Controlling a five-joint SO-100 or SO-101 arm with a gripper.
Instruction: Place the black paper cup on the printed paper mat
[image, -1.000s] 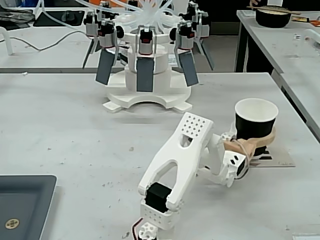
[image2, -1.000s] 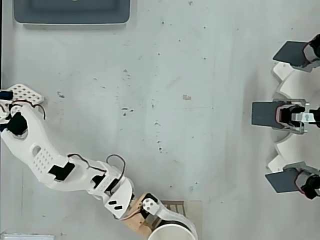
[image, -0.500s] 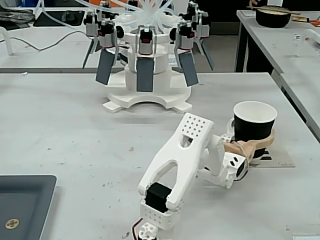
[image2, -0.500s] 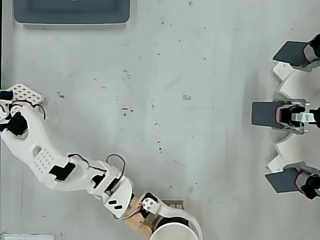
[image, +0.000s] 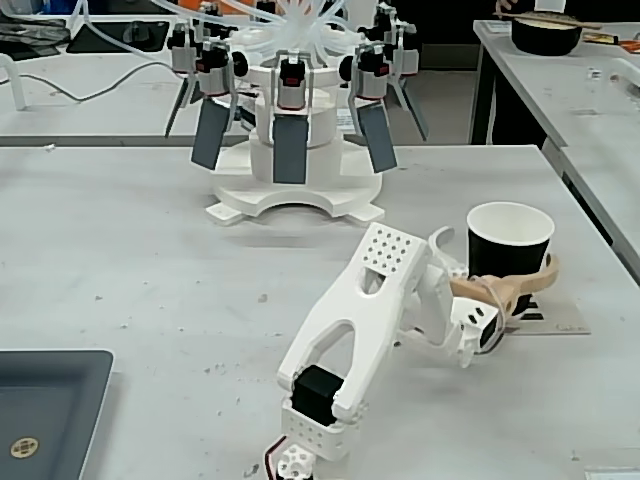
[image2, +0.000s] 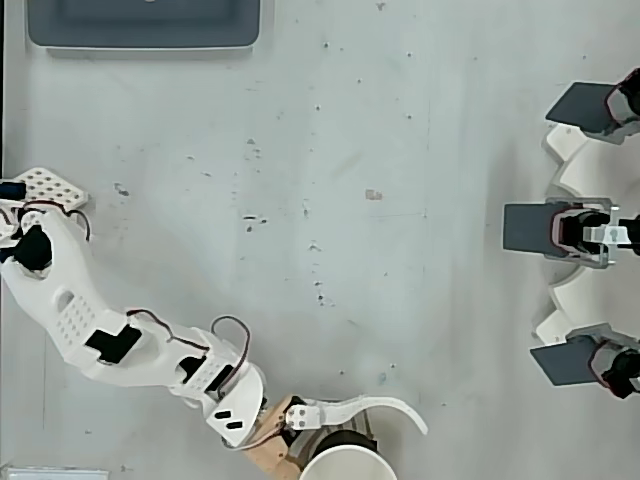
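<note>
The black paper cup (image: 510, 250) stands upright on the printed paper mat (image: 560, 320) at the right side of the table. My gripper (image: 495, 255) is open around the cup's lower part. Its tan finger (image: 520, 284) curves across the cup's front, and its white finger (image: 443, 245) is spread away to the left. In the overhead view the cup's white rim (image2: 345, 465) and some of its black side show at the bottom edge, with the white finger (image2: 385, 408) swung clear above it. The mat is mostly covered there.
A white carousel fixture with grey paddles (image: 290, 130) (image2: 585, 230) stands at the back of the table. A dark grey tray (image: 40, 400) (image2: 145, 25) lies at the near left. The table's right edge (image: 585, 225) runs close to the cup. A black bowl (image: 545, 35) sits on another table.
The gripper has opened: its white finger swung away from the cup. The cup dropped slightly and now stands free on the mat.
</note>
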